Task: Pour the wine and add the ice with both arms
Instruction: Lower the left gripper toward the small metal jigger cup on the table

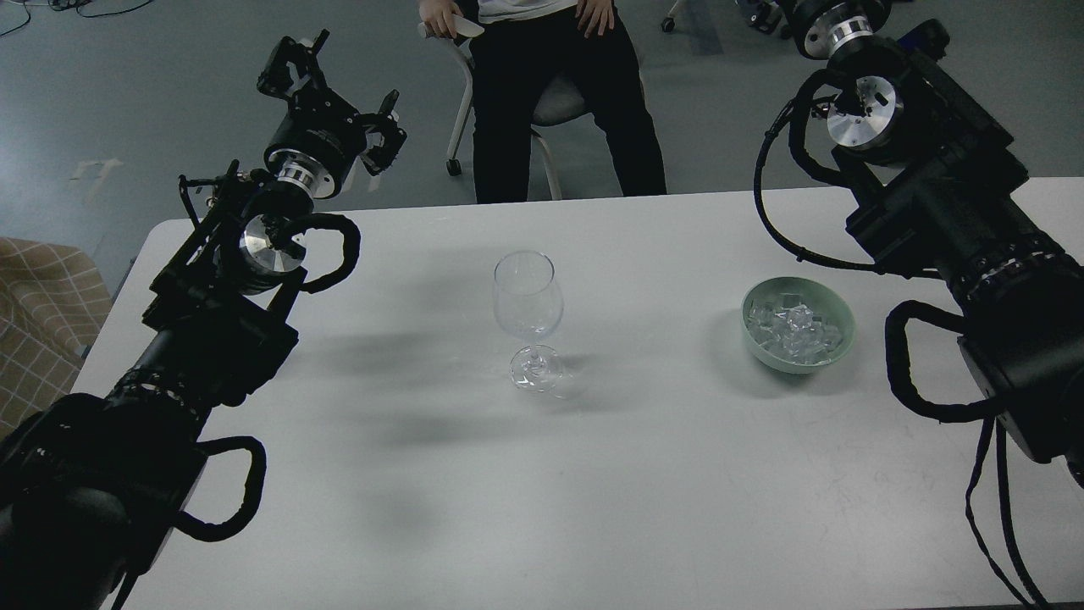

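A clear stemmed wine glass (pixel 527 296) stands upright near the middle of the white table (pixel 593 491). I can make out no wine in these frames. To its right a pale green bowl (pixel 843 339) holds several ice cubes (pixel 792 326). My left gripper (pixel 339 91) is raised beyond the table's far left edge, well away from the glass. Its fingers are spread open with nothing between them. My right arm (pixel 940 212) rises along the right side, above and behind the bowl. Its far end leaves the top of the frame, so its gripper is out of view.
A person in black trousers (pixel 559 102) sits on a chair just behind the table's far edge, opposite the glass. A checked cloth (pixel 38 313) lies off the table's left side.
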Robot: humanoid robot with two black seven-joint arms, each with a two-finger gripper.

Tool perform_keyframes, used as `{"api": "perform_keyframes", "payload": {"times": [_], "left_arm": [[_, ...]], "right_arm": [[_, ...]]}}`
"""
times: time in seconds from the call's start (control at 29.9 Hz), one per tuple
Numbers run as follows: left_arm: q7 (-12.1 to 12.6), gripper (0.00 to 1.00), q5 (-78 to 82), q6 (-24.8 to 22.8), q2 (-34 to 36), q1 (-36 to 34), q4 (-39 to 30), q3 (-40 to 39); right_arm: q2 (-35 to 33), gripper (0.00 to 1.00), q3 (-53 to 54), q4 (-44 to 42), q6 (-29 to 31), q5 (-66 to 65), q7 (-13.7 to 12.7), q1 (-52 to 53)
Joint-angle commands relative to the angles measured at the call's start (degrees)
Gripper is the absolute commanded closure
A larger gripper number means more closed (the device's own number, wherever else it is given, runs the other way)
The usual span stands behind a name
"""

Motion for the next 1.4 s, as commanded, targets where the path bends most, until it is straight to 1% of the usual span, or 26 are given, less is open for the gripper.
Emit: {"api": "perform_keyframes", "payload": {"times": [0.0, 0.33, 0.47, 0.53, 0.6, 0.77, 1.0, 1.14, 1.37], "left_arm": [[0.02, 0.02, -0.03, 0.02, -0.04, 0.08, -0.06, 0.07], [-0.15, 0.02, -0.29, 0.01, 1.01, 0.0, -0.06, 0.34], [-0.06, 0.02, -0.81, -2.09, 1.37, 0.26, -0.06, 0.16], [-0.06, 0.02, -1.43, -2.36, 1.37, 0.09, -0.06, 0.16], [-0.06, 0.02, -2.83, -1.66, 1.37, 0.17, 0.03, -0.37], [-0.06, 0.02, -6.44, -1.66, 1.37, 0.17, 0.47, -0.46], [-0.15, 0.02, -6.79, -1.3, 1.1, 0.08, 0.47, -0.46], [-0.15, 0.02, -6.79, 1.42, 0.49, -0.7, -0.05, 0.24], [-0.06, 0.02, -6.97, 1.16, 0.84, -0.79, -0.15, -0.19]], "right_arm": [[-0.01, 0.0, -0.01, -0.26, -0.07, 0.07, -0.02, 0.05], [-0.01, 0.0, 0.25, -0.18, 0.11, 0.34, -0.02, -0.66], [-0.01, 0.0, 0.34, 0.26, 0.81, 0.69, -0.02, -1.09], [-0.01, 0.0, 0.34, 0.53, 0.99, 0.69, -0.02, -1.53], [-0.01, 0.0, 0.25, 0.62, 1.07, 0.69, -0.02, -1.71], [-0.01, 0.0, 0.25, 0.61, 1.07, 0.69, -0.02, -2.59], [-0.01, 0.0, 0.25, 0.7, 1.42, 0.69, 0.07, -2.77], [-0.01, 0.0, 0.34, 0.79, 1.42, 0.69, 0.15, -2.68], [-0.01, 0.0, 0.25, 0.79, 1.34, 0.69, 0.51, -2.85]]}}
